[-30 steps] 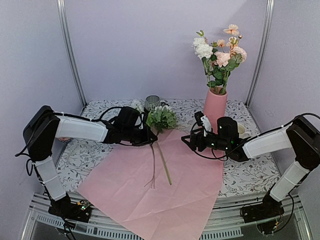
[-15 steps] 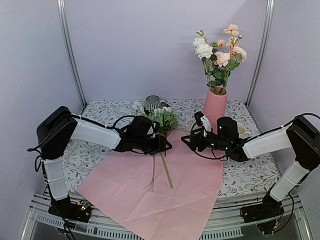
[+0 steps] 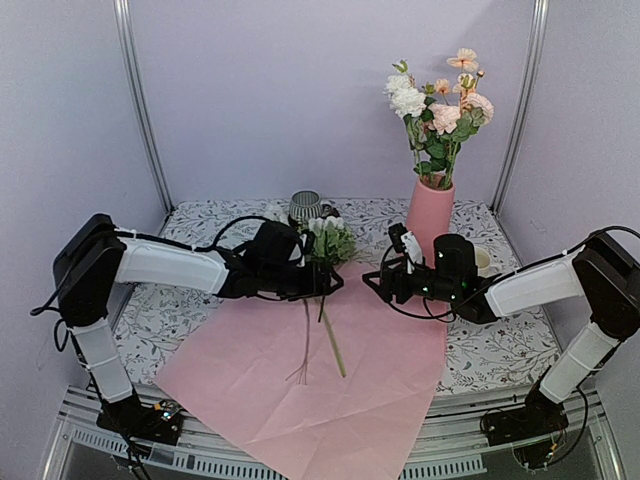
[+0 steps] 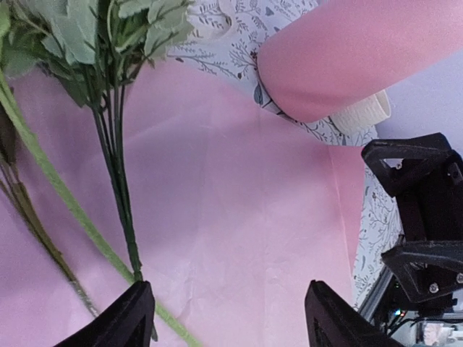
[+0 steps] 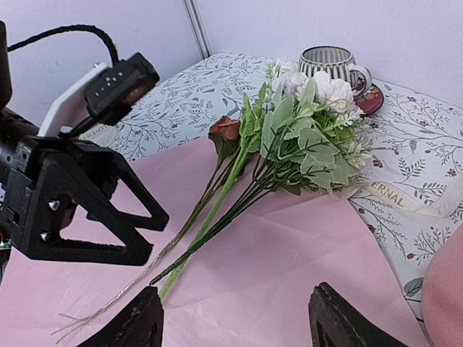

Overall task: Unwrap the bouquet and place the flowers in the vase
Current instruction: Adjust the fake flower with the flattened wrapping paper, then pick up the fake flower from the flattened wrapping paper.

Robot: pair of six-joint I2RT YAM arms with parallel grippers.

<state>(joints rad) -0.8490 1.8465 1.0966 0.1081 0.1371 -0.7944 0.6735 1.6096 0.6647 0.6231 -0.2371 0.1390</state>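
The bouquet lies undone: its pale pink paper (image 3: pixel 380 390) is spread flat, with loose flowers (image 3: pixel 327 240) resting on its far edge, stems (image 3: pixel 331 345) pointing toward me. The pink vase (image 3: pixel 430 215) stands at the back right and holds several flowers (image 3: pixel 437 105). My left gripper (image 3: pixel 322 284) hovers low over the paper right beside the stems (image 4: pixel 116 166), open with nothing between its fingers (image 4: pixel 134 322). Facing it from the right, my right gripper (image 3: pixel 374 284) is open and empty across from the upper part of the stems. The leafy heads (image 5: pixel 304 137) show in the right wrist view.
A striped mug (image 3: pixel 305 206) on a red saucer sits behind the flowers. A cream ribbon (image 5: pixel 405 196) lies on the patterned cloth by the vase base (image 4: pixel 347 58). A cream cup (image 3: pixel 485 262) is partly hidden behind the right arm. Metal posts flank the back corners.
The left gripper slid right along the paper's far edge toward the stems and went from shut to open. The right arm has not moved.
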